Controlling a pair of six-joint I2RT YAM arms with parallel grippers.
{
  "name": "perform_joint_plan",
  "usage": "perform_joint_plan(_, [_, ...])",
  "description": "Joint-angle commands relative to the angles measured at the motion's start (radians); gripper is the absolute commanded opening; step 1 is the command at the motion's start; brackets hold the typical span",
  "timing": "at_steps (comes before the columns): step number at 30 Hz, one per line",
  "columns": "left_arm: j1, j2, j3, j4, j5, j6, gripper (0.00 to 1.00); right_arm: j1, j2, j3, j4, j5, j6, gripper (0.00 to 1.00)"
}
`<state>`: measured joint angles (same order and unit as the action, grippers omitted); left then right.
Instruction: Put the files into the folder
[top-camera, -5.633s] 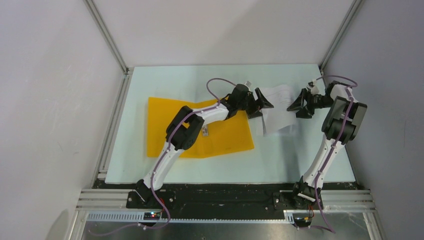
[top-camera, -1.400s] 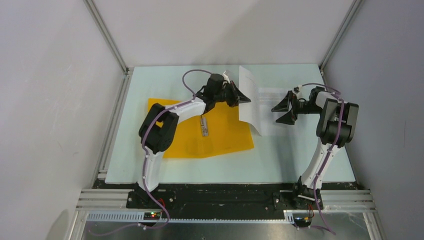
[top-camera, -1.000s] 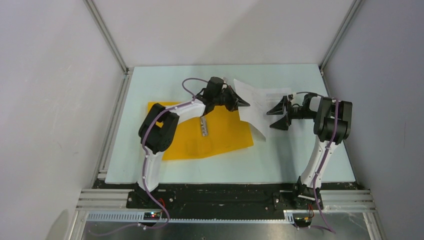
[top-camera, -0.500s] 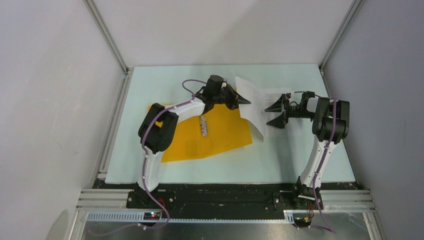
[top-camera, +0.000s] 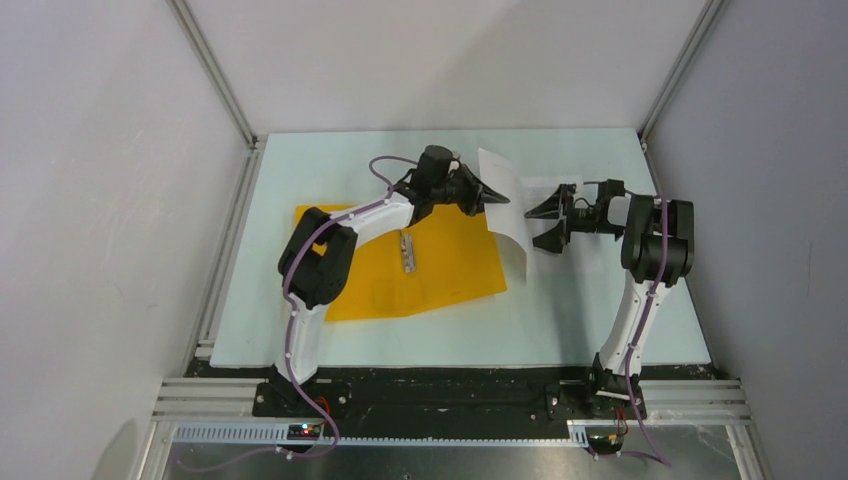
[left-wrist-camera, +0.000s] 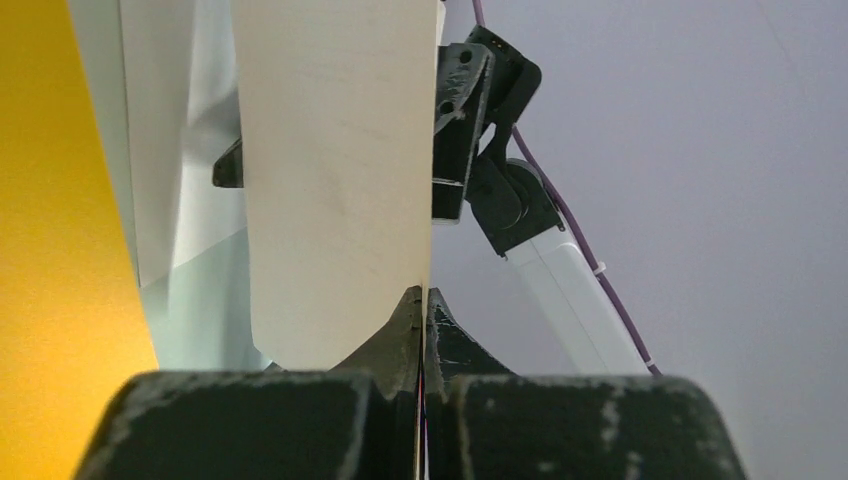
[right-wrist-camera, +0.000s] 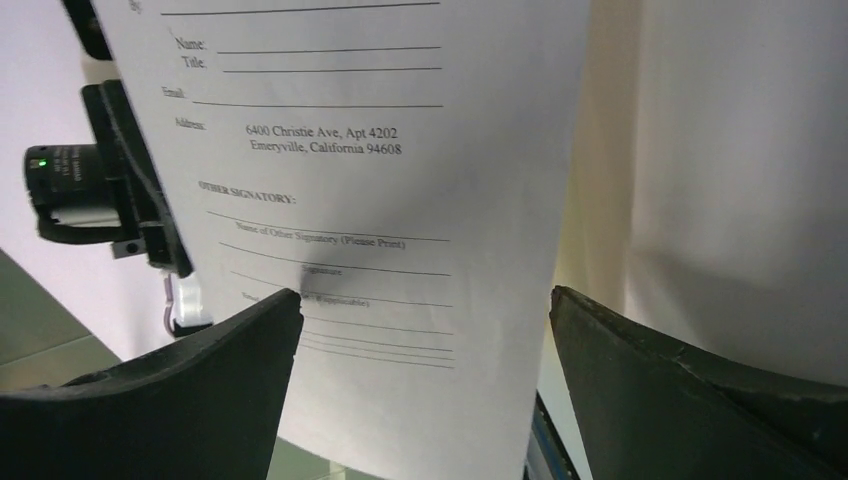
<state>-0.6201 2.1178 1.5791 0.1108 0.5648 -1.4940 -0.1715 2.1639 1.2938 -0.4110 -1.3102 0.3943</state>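
Progress: about halfway, I judge. My left gripper (top-camera: 488, 197) is pressed together on edge of thin white printed paper sheet (top-camera: 500, 172). Sheet stands upright, curled, in air just past right edge of flat orange-yellow plastic folder (top-camera: 440, 270). My right gripper (top-camera: 536, 231) is spread wide, facing sheet, gripping nothing. Folder lies open on pale green table (top-camera: 560, 320), small metal clip bar (top-camera: 407, 250) at spine, no paper on it yet. Left to do: lay sheet onto cover. Another white sheet (top-camera: 548, 186) seems to lie beneath right gripper; not sure.
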Motion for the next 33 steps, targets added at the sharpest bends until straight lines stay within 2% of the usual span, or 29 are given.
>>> perform_joint_plan(1, [-0.001,-0.052,-0.030,-0.009,0.006,-0.013,0.00,-0.009,-0.012,-0.012,0.106,-0.100,0.113,0.98])
perform_joint_plan(8, [0.007,-0.038,-0.051,-0.028,-0.011,0.054,0.00,-0.057,-0.062,-0.014,0.150,-0.163,0.164,0.93])
perform_joint_plan(21, [0.003,-0.020,-0.033,-0.065,-0.042,0.183,0.00,-0.082,-0.144,-0.013,0.067,-0.148,0.104,0.69])
perform_joint_plan(25, [0.001,-0.015,-0.022,-0.059,-0.033,0.212,0.00,-0.084,-0.138,-0.013,0.065,-0.120,0.102,0.55])
perform_joint_plan(26, [0.000,-0.014,-0.017,-0.053,-0.030,0.222,0.00,-0.083,-0.132,-0.013,0.066,-0.114,0.102,0.48])
perform_joint_plan(30, [-0.003,-0.009,0.002,-0.035,-0.011,0.266,0.00,-0.072,-0.110,-0.014,0.059,-0.071,0.098,0.32])
perform_joint_plan(33, [-0.006,-0.004,0.023,-0.028,0.008,0.362,0.03,-0.057,-0.107,-0.010,0.053,-0.055,0.083,0.22])
